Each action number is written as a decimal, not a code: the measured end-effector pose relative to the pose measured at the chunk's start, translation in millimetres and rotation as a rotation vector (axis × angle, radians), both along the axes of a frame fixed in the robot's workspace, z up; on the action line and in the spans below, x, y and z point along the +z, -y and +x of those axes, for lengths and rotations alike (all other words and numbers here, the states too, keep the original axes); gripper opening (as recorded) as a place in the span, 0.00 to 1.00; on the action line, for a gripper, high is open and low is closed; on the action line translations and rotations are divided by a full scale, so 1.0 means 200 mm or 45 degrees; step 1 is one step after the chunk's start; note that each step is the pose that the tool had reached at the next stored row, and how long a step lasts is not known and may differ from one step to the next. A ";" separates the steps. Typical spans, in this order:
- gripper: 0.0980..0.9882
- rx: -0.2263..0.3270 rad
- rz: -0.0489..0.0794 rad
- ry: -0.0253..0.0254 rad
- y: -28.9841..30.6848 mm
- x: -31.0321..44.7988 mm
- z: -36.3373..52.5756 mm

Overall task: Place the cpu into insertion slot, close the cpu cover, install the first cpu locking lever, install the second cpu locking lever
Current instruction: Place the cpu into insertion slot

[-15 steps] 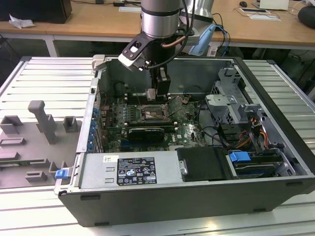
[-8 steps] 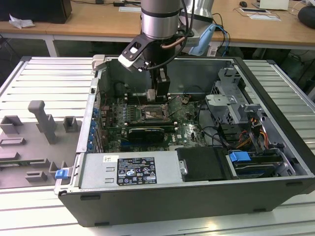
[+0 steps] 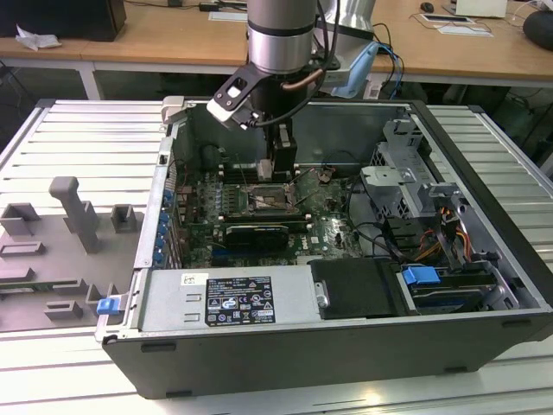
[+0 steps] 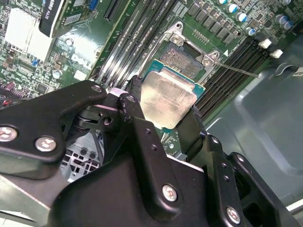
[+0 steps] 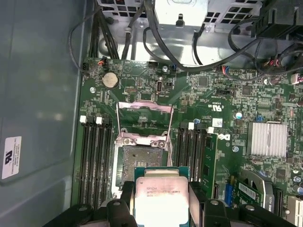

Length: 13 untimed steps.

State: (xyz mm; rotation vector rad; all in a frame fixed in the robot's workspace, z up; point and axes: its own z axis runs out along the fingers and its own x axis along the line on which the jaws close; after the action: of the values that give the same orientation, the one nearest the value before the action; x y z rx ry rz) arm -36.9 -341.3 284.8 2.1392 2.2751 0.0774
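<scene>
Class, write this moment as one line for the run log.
gripper: shut on cpu | cpu: held over socket, not seated | cover: open

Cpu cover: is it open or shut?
Open. In the first wrist view the cpu cover is flipped back off the bare socket, and the fingers hold the cpu.

The cpu (image 5: 160,196), a flat square chip with a dull silvery top, is clamped level just above the open insertion slot (image 5: 136,163). The cpu cover (image 5: 144,120), a thin silver frame, stands swung open. In the exterior view the slot lies toward ten o'clock from the middle of the case (image 3: 346,346).
</scene>
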 end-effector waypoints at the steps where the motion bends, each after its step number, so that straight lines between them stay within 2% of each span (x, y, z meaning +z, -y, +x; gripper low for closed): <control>1: 0.50 -0.003 0.000 0.0000 0.000 -0.002 0.000; 13: 0.50 -0.053 0.000 0.0000 0.000 -0.051 0.000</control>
State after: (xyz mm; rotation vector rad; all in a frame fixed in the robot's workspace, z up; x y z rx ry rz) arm -36.9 -341.4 274.6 2.1851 2.2297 0.0767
